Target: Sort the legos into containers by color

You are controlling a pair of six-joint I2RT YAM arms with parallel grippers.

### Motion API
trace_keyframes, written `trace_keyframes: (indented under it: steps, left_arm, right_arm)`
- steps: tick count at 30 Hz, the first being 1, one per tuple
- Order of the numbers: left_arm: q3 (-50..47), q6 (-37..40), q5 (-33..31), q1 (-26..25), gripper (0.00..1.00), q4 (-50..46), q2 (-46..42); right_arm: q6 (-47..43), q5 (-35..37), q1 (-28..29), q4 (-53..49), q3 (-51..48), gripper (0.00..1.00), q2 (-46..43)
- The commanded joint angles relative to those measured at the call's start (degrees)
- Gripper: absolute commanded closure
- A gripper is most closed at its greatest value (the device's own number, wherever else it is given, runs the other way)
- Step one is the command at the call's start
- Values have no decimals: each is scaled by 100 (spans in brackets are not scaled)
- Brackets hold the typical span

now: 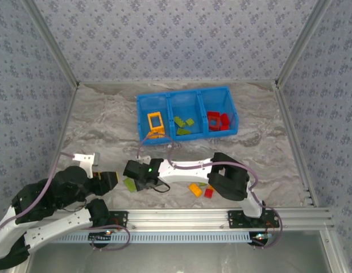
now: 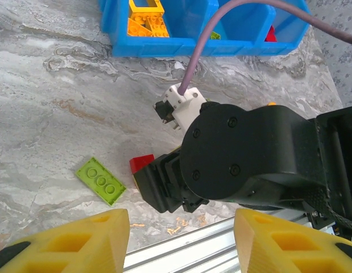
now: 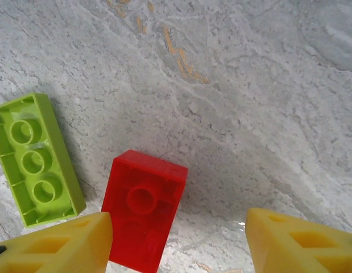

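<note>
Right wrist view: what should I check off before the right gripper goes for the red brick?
1. Right gripper jaws open with nothing held: ok.
2. Red brick centred between the fingers: not ok, it lies off to one side, close by one finger.
3. Green brick apart from the red brick: ok, a narrow gap shows.
4. Red compartment of the bin has room: ok.

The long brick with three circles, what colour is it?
The brick is lime green, clearest in the right wrist view.
</note>
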Motion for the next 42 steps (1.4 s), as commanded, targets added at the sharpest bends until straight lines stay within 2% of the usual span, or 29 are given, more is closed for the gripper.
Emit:
trace_keyframes:
  steps: [1, 9, 19, 24, 28, 31, 35, 42]
  left_arm:
    - [-24, 65, 2, -38, 49, 141, 65]
    - [-24, 48, -31, -35, 49, 91, 26]
    - [-142, 30, -1, -35, 49, 173, -49]
    - [-204, 27, 30, -35, 49, 263, -49]
    - [-220, 33, 43, -35, 49, 289, -33]
    - [-237, 41, 91, -35, 49, 374, 7]
    - [-260, 108, 276, -35, 49, 642, 274]
    - [-222, 453, 678, -35, 49, 1971, 1595]
  right_arm:
    - [-7, 235, 81, -199, 111, 35, -238]
    - [190, -221, -9, -195, 493, 31, 262]
    - [226, -323, -112, -165, 634, 36, 556]
    - [287, -282, -149, -200, 596, 45, 677]
    - [293, -130, -174, -211, 478, 55, 618]
    - [256, 76, -160, -163, 259, 65, 380]
    - [169, 518, -174, -98, -181, 71, -225]
    - [-76, 1411, -513, -484, -1201, 74, -1932]
